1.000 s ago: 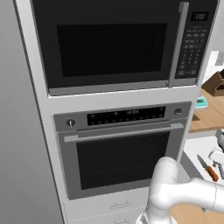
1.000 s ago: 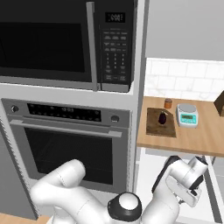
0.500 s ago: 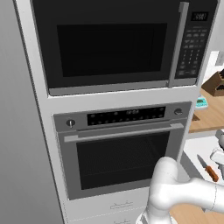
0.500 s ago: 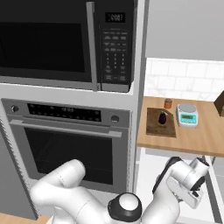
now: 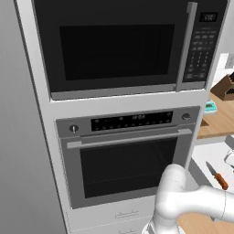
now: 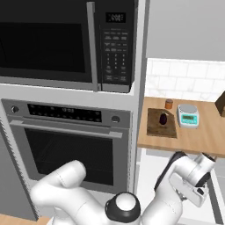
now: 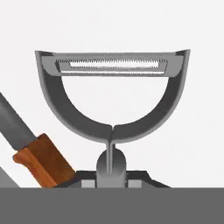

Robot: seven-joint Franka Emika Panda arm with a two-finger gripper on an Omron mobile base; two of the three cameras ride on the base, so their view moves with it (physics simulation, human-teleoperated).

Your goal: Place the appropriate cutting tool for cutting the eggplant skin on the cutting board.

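One grey peeler [image 7: 112, 105] held between fingers, handle nearest, fingers closed on it.

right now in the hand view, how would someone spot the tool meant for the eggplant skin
Above the plain white surface, look at the grey peeler held in the gripper, centred in the hand view: a Y-shaped frame whose arms hold a serrated blade across the top. Its neighbour, the knife, has an orange-brown handle and lies at an angle.

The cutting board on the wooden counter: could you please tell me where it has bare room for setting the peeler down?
The cutting board is bare across its near half and left side. The middle of its far half is taken by the eggplant, with an orange jar just behind and the scale close on the right. In the hand view, the peeler is held in the gripper, with the orange-handled knife lying below to the left.
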